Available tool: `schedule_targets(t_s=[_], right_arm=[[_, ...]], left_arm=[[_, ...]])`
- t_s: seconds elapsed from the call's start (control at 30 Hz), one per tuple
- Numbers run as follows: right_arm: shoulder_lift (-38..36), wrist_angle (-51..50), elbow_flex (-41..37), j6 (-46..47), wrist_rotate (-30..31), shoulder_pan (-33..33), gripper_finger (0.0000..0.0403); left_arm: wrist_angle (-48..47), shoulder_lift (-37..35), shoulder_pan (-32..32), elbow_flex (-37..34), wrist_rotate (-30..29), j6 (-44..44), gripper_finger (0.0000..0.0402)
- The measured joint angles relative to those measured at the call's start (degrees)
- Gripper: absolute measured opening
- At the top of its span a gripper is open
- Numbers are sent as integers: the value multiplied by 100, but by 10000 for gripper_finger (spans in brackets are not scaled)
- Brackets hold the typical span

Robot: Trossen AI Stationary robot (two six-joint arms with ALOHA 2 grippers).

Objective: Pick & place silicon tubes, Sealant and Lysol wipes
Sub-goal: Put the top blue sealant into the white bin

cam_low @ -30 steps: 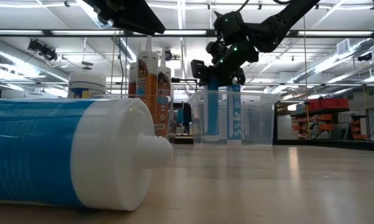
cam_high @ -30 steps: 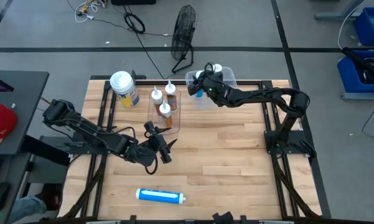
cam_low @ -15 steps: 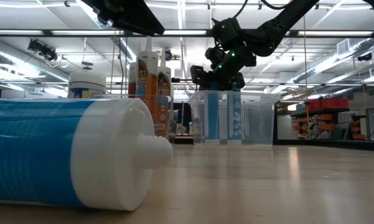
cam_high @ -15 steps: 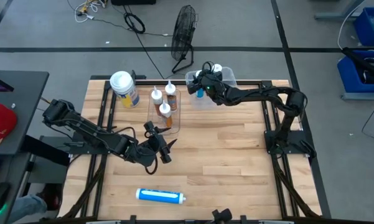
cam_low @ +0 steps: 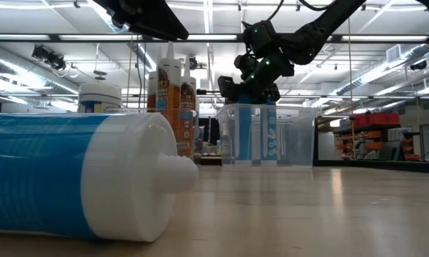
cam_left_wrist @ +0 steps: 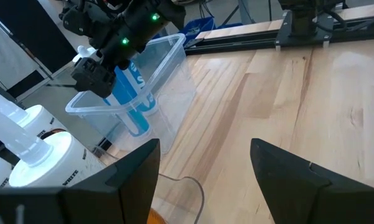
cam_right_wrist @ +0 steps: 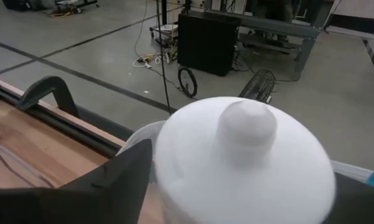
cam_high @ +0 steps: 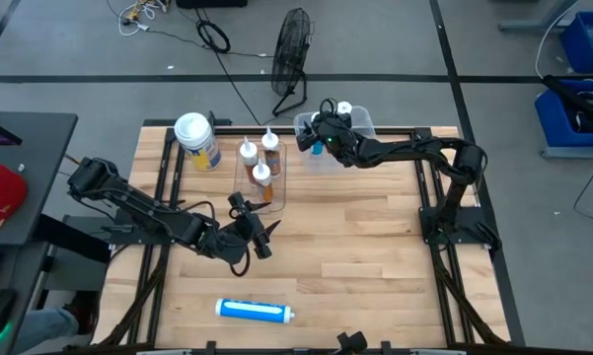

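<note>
A clear bin point(cam_high: 353, 128) stands at the table's far edge with two blue tubes point(cam_low: 269, 132) upright in it. My right gripper point(cam_high: 317, 126) is at the white cap point(cam_right_wrist: 243, 162) of the left one point(cam_low: 244, 135), whose base is down in the bin. Another blue tube point(cam_high: 255, 311) lies on its side near the front edge. The Lysol wipes point(cam_high: 197, 138) stand far left. Three orange sealant tubes point(cam_high: 259, 163) stand in a clear tray. My left gripper point(cam_high: 264, 235) hangs open over the table's middle left, with nothing in it.
A standing fan point(cam_high: 291, 49) and cables are on the floor beyond the far edge. Bare wood stretches between the bin, the tray and the lying tube. The black frame rails point(cam_high: 429, 187) run along the table's sides.
My right gripper has sunk a little toward the bin and opened wider. My left gripper has kept still.
</note>
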Motion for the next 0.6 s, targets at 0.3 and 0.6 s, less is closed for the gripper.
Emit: schedule_targets(t_s=[0.3, 0.6], right_arm=[[-38, -15, -2, -45, -105, 0, 323], [-306, -388, 329, -481, -139, 155, 327]], left_arm=[[-39, 0, 0, 0, 0, -22, 254], [-111, 0, -2, 0, 0, -130, 254]])
